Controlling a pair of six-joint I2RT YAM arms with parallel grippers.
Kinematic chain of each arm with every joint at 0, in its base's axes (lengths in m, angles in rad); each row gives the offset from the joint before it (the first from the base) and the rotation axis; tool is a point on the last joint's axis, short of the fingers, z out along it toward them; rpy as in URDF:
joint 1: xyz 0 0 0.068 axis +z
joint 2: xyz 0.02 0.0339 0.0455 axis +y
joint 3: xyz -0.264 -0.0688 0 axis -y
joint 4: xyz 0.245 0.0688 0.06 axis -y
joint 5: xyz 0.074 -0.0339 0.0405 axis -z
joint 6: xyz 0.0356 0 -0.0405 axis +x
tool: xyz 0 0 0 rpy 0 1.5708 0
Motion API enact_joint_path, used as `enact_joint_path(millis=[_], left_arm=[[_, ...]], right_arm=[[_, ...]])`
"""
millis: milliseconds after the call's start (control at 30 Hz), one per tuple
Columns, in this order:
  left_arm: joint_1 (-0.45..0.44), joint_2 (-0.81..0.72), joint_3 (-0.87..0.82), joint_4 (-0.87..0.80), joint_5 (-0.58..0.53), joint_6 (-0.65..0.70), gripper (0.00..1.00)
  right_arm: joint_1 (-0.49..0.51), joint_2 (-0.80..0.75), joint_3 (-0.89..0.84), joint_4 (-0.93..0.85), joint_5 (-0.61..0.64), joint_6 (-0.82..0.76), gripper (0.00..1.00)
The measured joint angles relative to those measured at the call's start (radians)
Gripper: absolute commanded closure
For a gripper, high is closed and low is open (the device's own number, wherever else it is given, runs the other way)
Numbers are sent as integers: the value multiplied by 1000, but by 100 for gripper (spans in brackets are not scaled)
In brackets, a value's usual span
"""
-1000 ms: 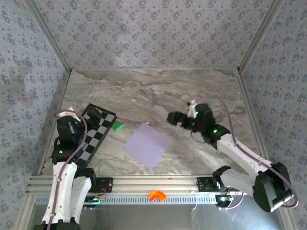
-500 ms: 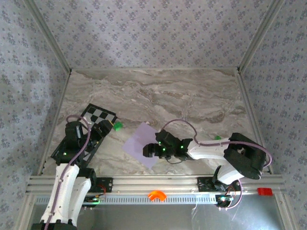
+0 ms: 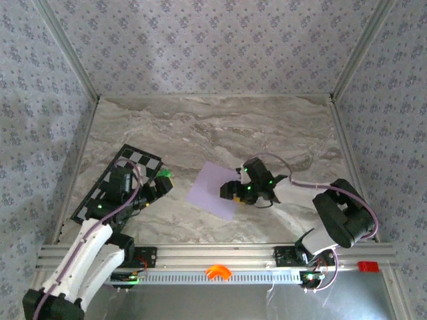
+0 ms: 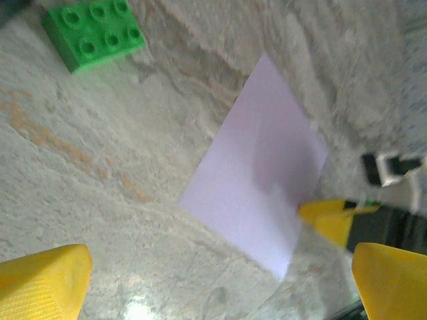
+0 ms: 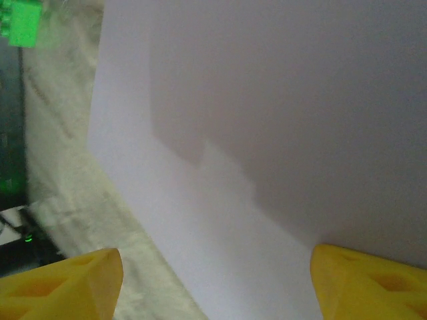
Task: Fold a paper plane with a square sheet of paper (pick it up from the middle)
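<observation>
- The marble table (image 3: 200, 127) looks slick, so a hard push would likely skate the sheet
- The square sheet of paper (image 3: 212, 189) lies flat and unfolded mid-table; aim for its middle, not the edge
- The right gripper (image 5: 213, 277) hovers over the sheet's right part, fingers spread, gripping nothing; pinch up a ridge gently
- The left gripper (image 4: 220, 280) is wide open and empty near the green block (image 4: 93, 30); keep it clear

Setting: a robotics lab test cell, not a lived-in room. Marble-pattern tabletop (image 3: 213, 127) boxed on three sides by floral-papered panels (image 3: 213, 47) in aluminium framing; a slotted aluminium rail (image 3: 213, 257) along the near edge carries the left arm (image 3: 83, 247) and right arm (image 3: 343, 217). A black-and-white checkered board (image 3: 140, 159) lies at table left.
</observation>
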Motion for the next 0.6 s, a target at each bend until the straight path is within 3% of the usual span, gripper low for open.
enact_joint_path(millis=[133,267,600], left_arm=[[-98,60,11,0,-71,0,0],[-169,97,42,2,-145,-8,0],[-204,58,58,-16,-254,-22,0]], right_arm=[[-97,51,116,-183,2,-188,25],[-113,80,193,-254,10,-248,24],[3,37,88,-63,53,0,26]])
